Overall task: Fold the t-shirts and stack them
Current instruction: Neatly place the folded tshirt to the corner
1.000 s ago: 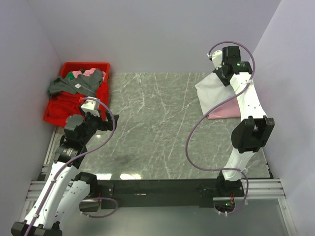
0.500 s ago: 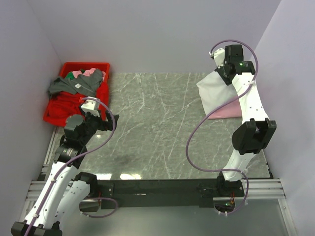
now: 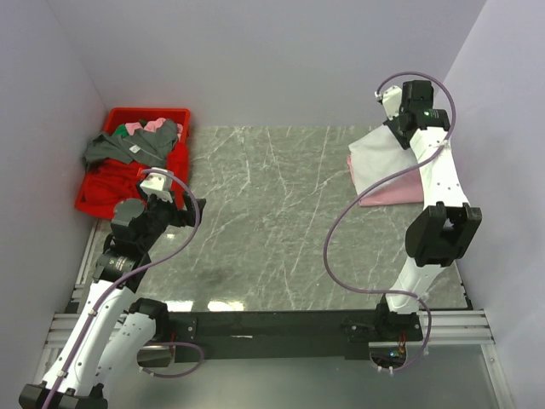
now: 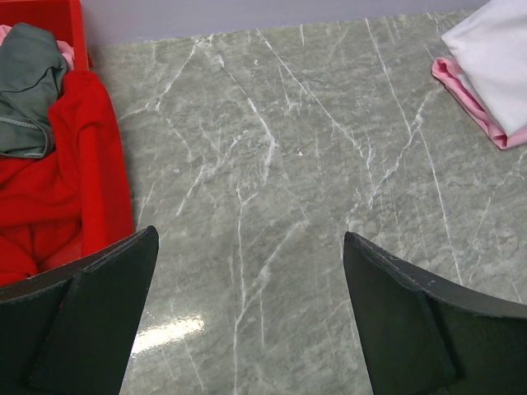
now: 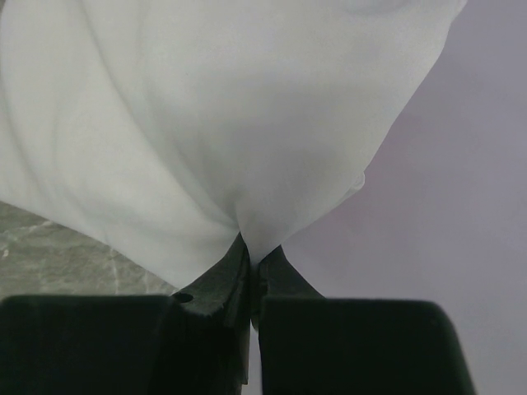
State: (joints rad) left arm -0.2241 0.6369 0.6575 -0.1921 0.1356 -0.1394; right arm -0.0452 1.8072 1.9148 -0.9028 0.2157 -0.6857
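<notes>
Pinched tight in the right gripper (image 5: 249, 255), at the far right corner of the table (image 3: 272, 221): a fold of the white t-shirt (image 5: 206, 123), raised at that edge, draped down to the left and lying over the pink t-shirt (image 3: 393, 195), flat beneath it. On the near left, beside the red bin (image 3: 109, 114) of clothes (image 4: 29, 74): left gripper (image 4: 251, 247), spread wide, holding nothing, well apart from both shirts.

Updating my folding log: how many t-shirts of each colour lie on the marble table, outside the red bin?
white t-shirt: 1
pale pink t-shirt: 1
Total: 2
</notes>
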